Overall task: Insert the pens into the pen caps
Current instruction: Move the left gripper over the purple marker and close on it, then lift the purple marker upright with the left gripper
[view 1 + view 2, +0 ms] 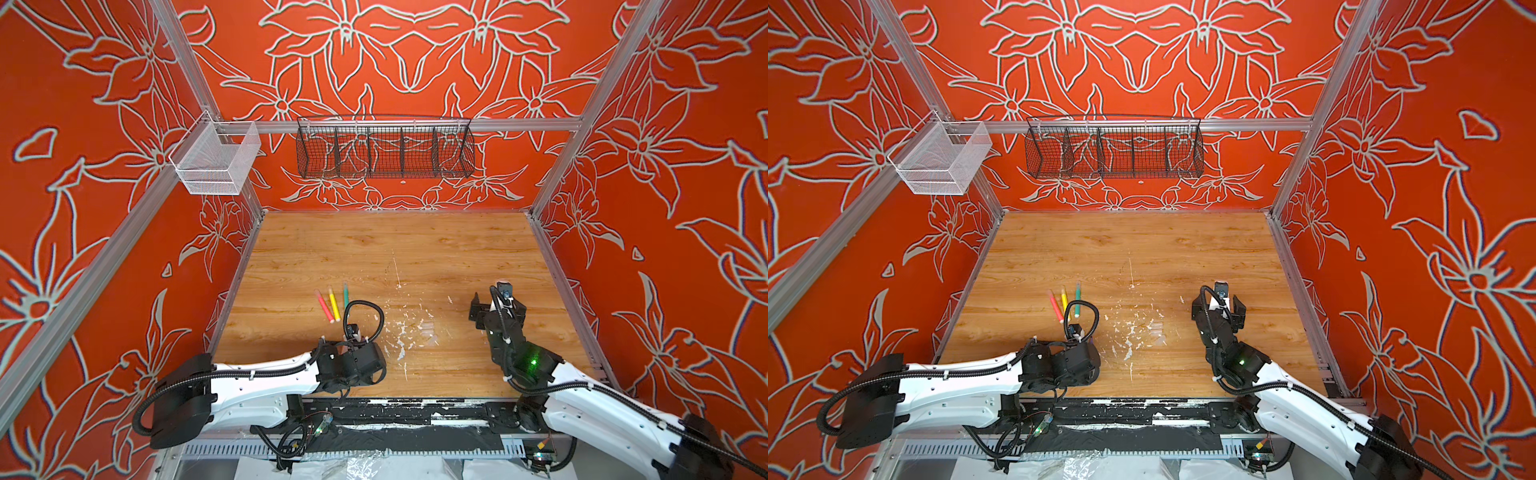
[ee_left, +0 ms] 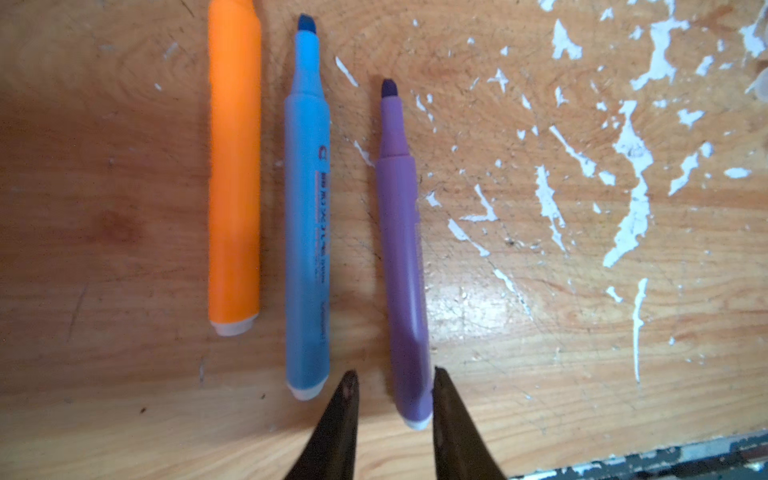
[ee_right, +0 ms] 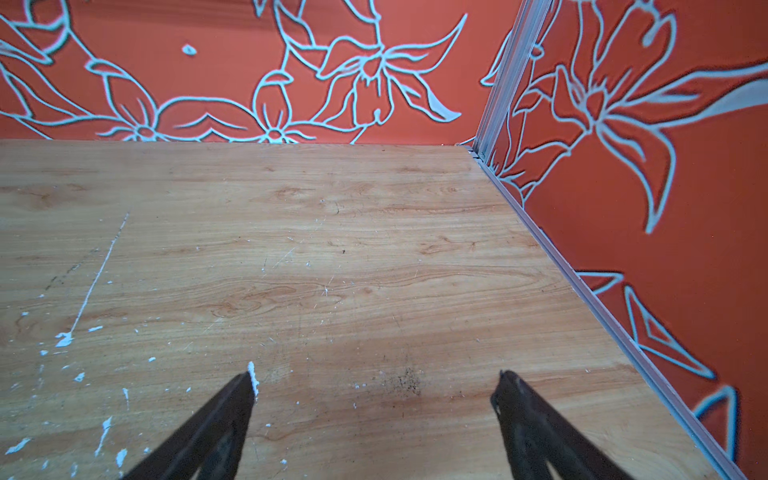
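Only the left wrist view is showing orange pen, blue pen and purple pen, matte cylinders lying parallel on flecked wood. The left gripper is loosely straddling the purple pen's plug end, not pinching. Both top views are showing pink pen, yellow pen and green pen instead. The right gripper is gaping wide.

Both top views overlook the whole table from high; wrist cameras face it closely.
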You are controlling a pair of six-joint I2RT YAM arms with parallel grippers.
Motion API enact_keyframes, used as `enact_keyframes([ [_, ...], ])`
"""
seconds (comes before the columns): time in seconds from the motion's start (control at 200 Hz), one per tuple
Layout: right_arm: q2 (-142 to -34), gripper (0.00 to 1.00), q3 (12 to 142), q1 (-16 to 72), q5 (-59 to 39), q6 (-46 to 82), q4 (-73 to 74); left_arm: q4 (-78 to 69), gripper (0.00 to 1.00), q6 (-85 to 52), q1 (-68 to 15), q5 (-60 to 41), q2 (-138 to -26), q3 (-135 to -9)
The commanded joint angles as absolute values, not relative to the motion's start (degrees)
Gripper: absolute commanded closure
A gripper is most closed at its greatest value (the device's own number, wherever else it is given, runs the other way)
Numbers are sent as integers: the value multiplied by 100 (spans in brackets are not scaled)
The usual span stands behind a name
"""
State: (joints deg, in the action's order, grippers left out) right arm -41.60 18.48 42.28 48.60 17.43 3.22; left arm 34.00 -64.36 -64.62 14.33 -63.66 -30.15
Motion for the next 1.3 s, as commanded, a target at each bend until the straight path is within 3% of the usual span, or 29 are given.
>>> enact_keyframes([
  [0.0,-3973,7,1697,4181,4834,1802,267,3507,71,-6568,-6504,1654,-6614,-3228],
  [0.545,-4064,7,1748,4178,4730,1811,238,4412,71,-6890,-6504,2056,-7978,-4008],
  [1.296,-4104,7,1767,4184,4694,1811,229,3566,74,-6352,-6206,1494,-8326,-3748],
])
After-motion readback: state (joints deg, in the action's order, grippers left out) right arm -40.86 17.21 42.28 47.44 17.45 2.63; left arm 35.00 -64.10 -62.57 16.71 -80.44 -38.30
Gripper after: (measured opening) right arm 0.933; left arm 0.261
